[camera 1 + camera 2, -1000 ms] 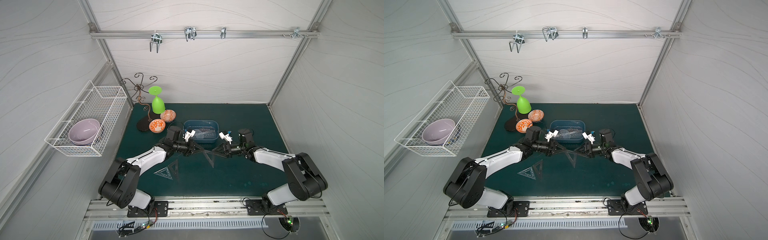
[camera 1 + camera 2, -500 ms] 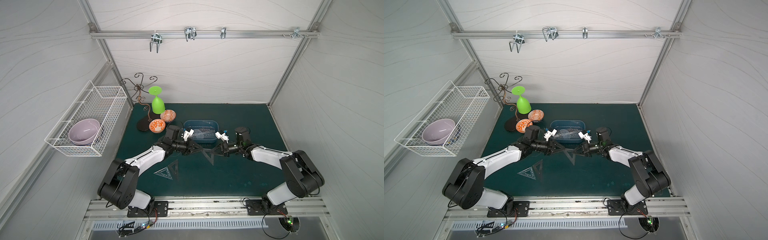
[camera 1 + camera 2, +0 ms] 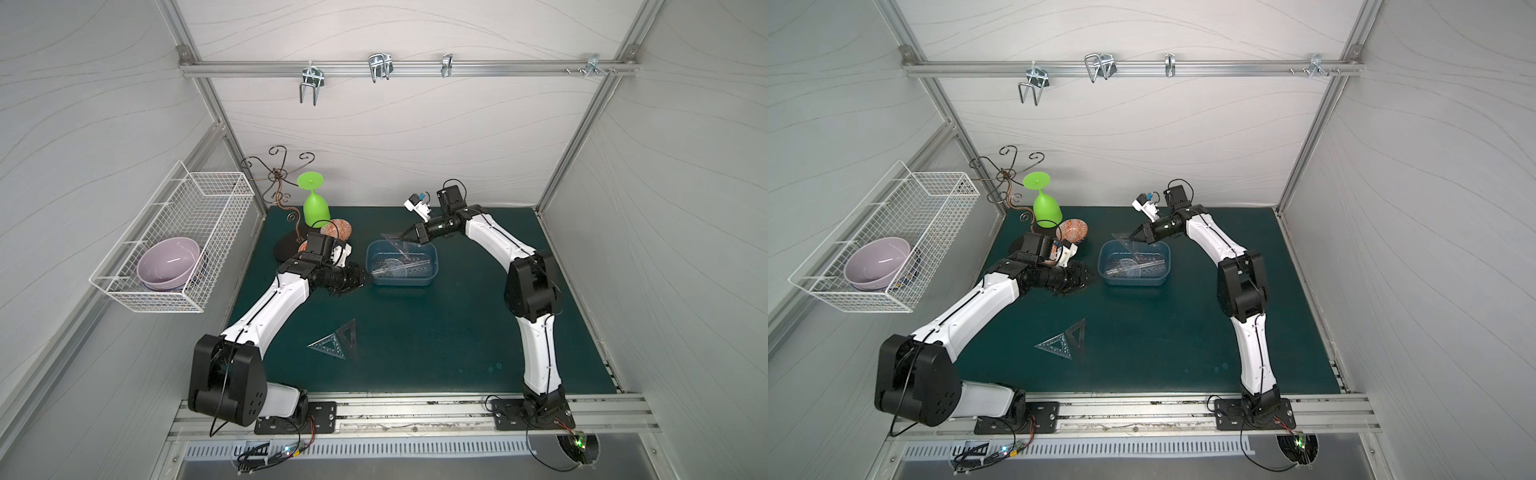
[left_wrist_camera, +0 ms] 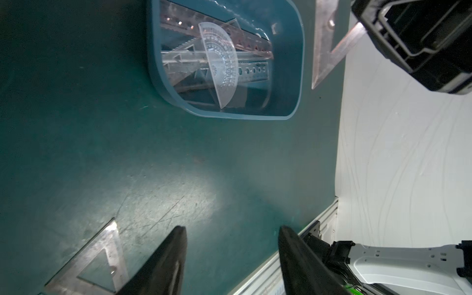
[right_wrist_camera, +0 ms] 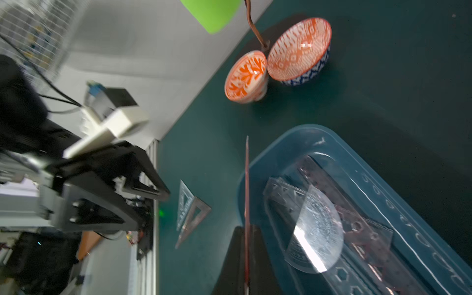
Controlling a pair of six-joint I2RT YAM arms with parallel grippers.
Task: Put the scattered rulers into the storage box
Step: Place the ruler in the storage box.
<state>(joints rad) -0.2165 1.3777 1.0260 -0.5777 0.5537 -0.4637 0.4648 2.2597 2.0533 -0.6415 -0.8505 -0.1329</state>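
Note:
My right gripper is shut on a smoky set square and holds it tilted above the back rim of the blue storage box. Inside the box lie a clear protractor and straight rulers. My left gripper is open and empty, low over the mat just left of the box. On the front part of the mat, a clear set square and a smoky one overlap. That smoky set square lies nearer the mat's front edge than my left fingers.
Two orange patterned bowls, an upturned green goblet and a wire stand crowd the back left corner behind my left wrist. A white mesh basket holding a lilac bowl hangs on the left wall.
Both grippers met at the smoky set square in front of the box. The right one shut on it and lifted it back over the box, while the left opened and withdrew leftward.

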